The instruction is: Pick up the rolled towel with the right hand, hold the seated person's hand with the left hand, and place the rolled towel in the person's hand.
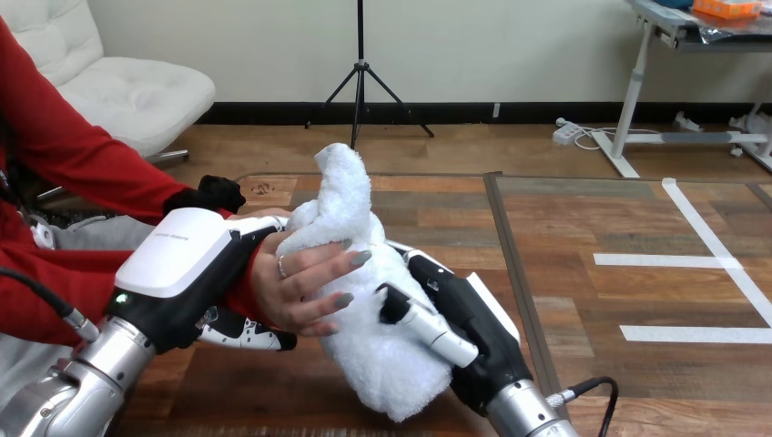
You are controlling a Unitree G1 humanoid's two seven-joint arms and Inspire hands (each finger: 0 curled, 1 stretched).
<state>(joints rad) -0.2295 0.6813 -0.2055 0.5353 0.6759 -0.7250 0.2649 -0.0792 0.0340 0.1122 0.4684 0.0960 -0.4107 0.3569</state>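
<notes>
At the lower right of the head view, my right hand [475,320] is half open around the rolled towel [391,357]: my palm sits against the towel's right side and my thumb [426,324] lies across its front. The towel is white and fluffy. It stands tilted above the tabletop [437,217], with its upper end leaning up and to the left and its lower end hanging past my wrist.

The person's hand [305,287] lies against the towel's left side, palm towards it, with the fingertips spread over the cloth just above my thumb. So both that hand and my right hand are on the towel.

My left hand [177,250] is further left. Its white back faces up over the person's wrist, and its fingers [244,335] and thumb stand apart, so it is not clasped on the wrist. My silver forearm runs from there to the lower left corner.
</notes>
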